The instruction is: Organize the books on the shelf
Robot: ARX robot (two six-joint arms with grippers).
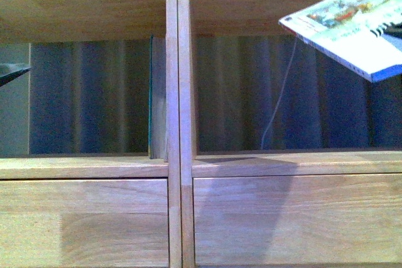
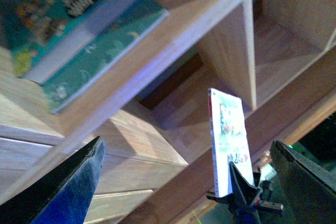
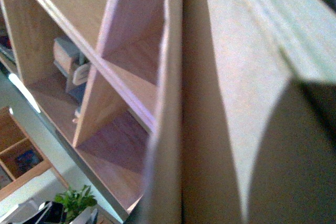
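Right pincer (image 2: 237,190) is clenched on one short edge of the white illustrated book (image 1: 355,26), which hangs tilted at the upper right of the front view, before the shelf (image 1: 179,61). Left pincer (image 2: 186,142) is spread wide and empty. One thin teal-edged book (image 1: 151,98) stands upright in the left cubby against the central divider.

Assessment: insertion not yet begun.

Recommended: turn the held book vertical before advancing, pass it under the upper plank, seat its edge on the cubby floor (image 1: 295,158) close to the divider, then release.

Risk: a thin paperback may topple without side support.
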